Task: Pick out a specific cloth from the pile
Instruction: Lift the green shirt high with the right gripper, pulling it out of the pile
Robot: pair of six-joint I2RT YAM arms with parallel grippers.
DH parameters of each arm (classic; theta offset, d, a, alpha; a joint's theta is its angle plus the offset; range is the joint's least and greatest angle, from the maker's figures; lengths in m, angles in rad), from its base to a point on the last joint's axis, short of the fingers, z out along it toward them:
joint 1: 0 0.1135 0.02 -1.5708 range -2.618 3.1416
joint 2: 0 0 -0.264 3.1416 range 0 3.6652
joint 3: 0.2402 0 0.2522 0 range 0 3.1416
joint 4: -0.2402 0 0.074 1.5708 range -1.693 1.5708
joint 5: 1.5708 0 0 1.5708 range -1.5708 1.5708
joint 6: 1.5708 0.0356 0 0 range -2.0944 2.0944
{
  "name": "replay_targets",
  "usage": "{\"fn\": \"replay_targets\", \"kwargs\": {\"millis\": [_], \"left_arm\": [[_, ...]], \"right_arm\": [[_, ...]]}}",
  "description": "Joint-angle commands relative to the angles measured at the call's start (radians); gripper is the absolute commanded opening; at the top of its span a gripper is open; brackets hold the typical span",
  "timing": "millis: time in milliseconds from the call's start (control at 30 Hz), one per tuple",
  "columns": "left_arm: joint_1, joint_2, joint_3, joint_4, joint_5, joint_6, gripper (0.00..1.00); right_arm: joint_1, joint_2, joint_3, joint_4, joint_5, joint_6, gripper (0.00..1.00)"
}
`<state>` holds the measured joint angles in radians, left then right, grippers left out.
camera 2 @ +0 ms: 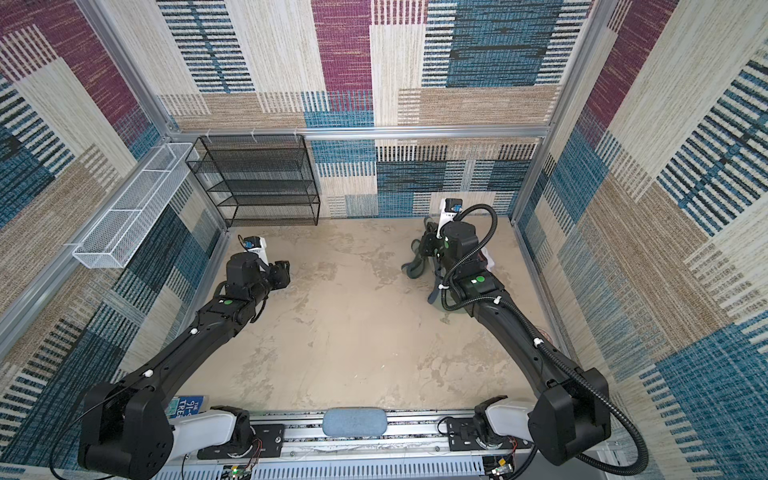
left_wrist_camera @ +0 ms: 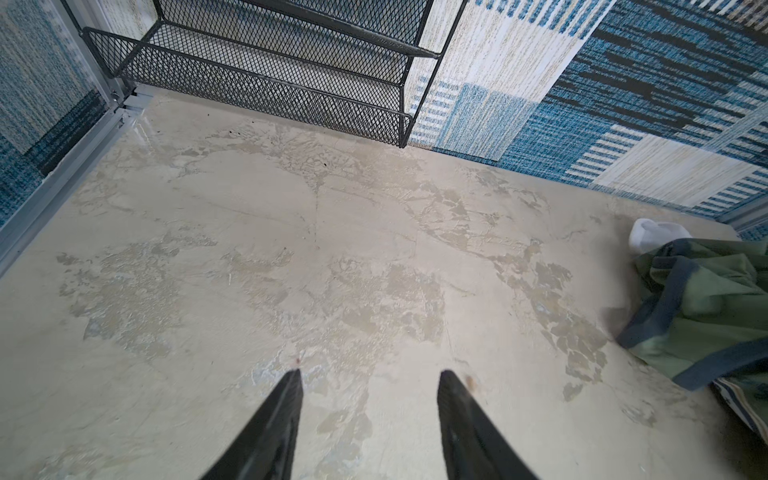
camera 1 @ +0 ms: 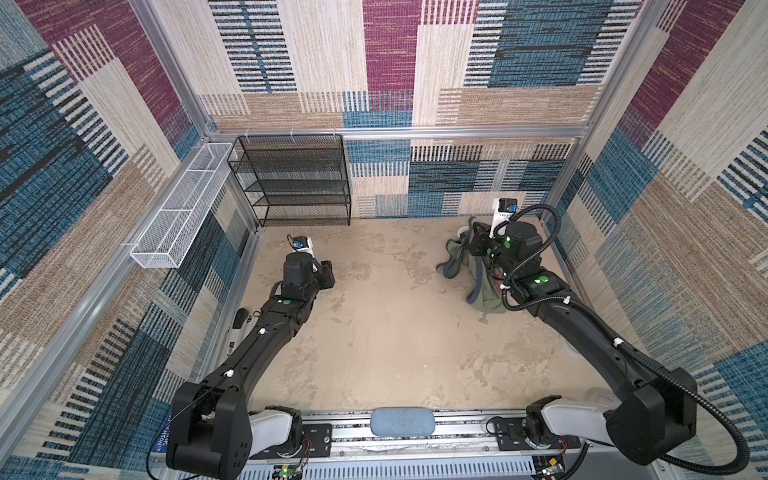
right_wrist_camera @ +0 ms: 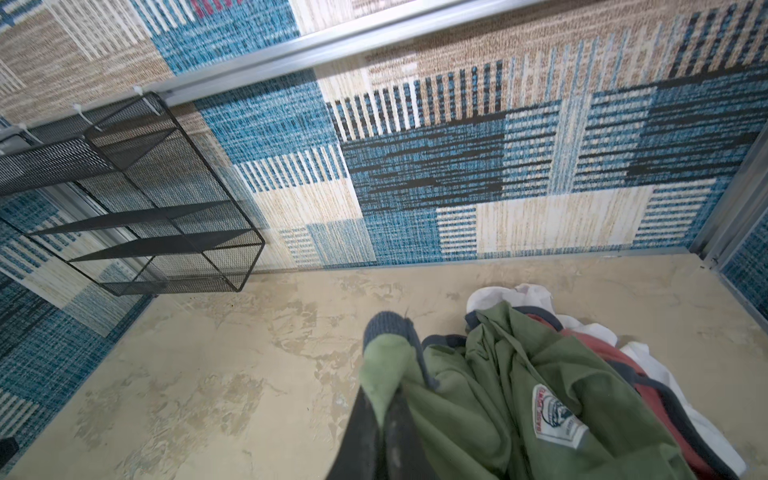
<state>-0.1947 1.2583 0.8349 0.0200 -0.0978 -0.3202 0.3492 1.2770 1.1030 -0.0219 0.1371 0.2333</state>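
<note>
The cloth (right_wrist_camera: 498,374), olive-green with grey-blue trim and a small label patch, is raised in a bunch at the table's back right, in both top views (camera 1: 484,291) (camera 2: 417,262). My right gripper (right_wrist_camera: 384,401) is shut on a fold of it at a trim band and holds it up (camera 1: 473,239). The pile beneath shows a white garment (right_wrist_camera: 536,295) and a rust-red one (right_wrist_camera: 598,349); in both top views my right arm hides most of it. My left gripper (left_wrist_camera: 370,374) hangs open and empty over bare table at the left (camera 1: 328,276), well apart from the cloth (left_wrist_camera: 715,307).
A black mesh shelf (camera 1: 291,178) stands against the back wall at left. A white wire basket (camera 1: 183,208) hangs on the left wall. Patterned walls enclose the beige table (camera 1: 395,324). A blue-grey pad (camera 1: 402,420) sits on the front rail.
</note>
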Motion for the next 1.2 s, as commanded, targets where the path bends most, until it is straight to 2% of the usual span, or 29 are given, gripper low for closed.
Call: {"fn": "replay_targets", "kwargs": {"millis": [0,633,1167], "left_arm": [[0.0,-0.006,0.009,-0.014,0.013,-0.026,0.56],[-0.002,-0.014,0.038,-0.018,0.033,-0.044,0.55],[-0.003,-0.08,0.09,-0.105,0.058,-0.056,0.55]], "right_arm": [[-0.001,-0.009,0.031,0.041,-0.015,-0.021,0.0],[-0.007,-0.021,0.273,0.009,-0.048,-0.109,0.01],[-0.008,-0.01,0.469,0.019,-0.219,-0.064,0.0]]}}
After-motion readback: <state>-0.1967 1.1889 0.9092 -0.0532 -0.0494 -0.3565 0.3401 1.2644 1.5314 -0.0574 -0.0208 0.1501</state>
